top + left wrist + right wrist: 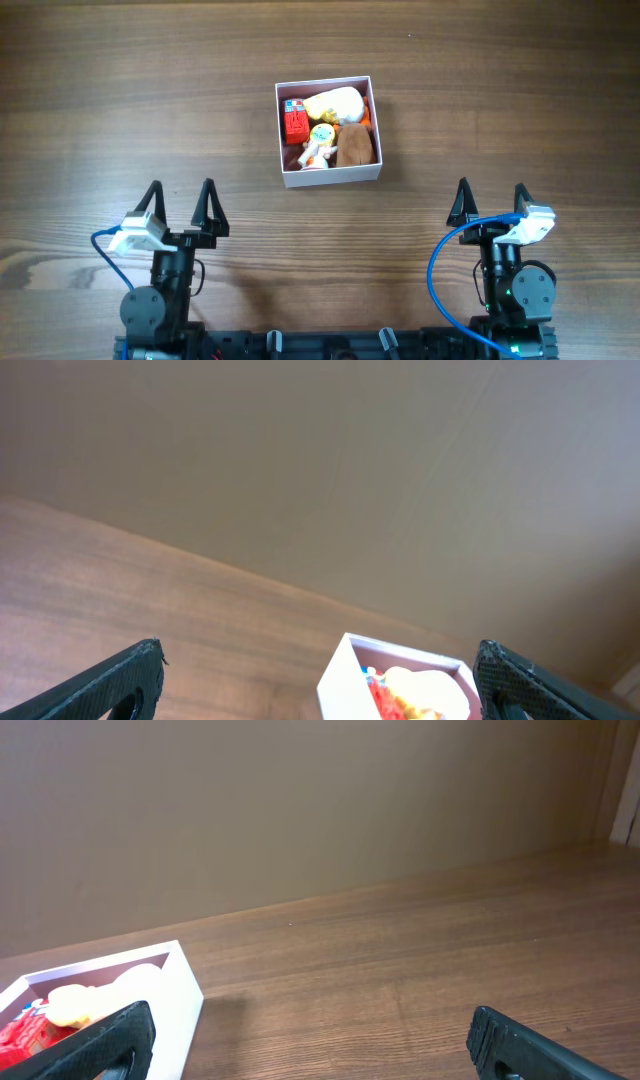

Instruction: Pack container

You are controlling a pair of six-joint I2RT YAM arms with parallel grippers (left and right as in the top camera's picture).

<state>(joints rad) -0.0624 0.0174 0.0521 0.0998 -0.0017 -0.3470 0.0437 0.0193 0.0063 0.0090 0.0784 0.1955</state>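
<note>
At the lower left of the overhead frame, the black two-finger left gripper [180,192] points up-frame, fingers spread wide and empty. At the lower right, the black two-finger right gripper [491,192] is likewise spread and empty. Each arm is folded low near the bottom edge.

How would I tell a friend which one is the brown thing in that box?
On the wooden table, find the white-walled square container near its middle. In its corner nearest the right gripper lies the brown toy. It alone is plain, dark and rounded; its neighbours are a cream plush, a red block and a small pale figure.
</note>
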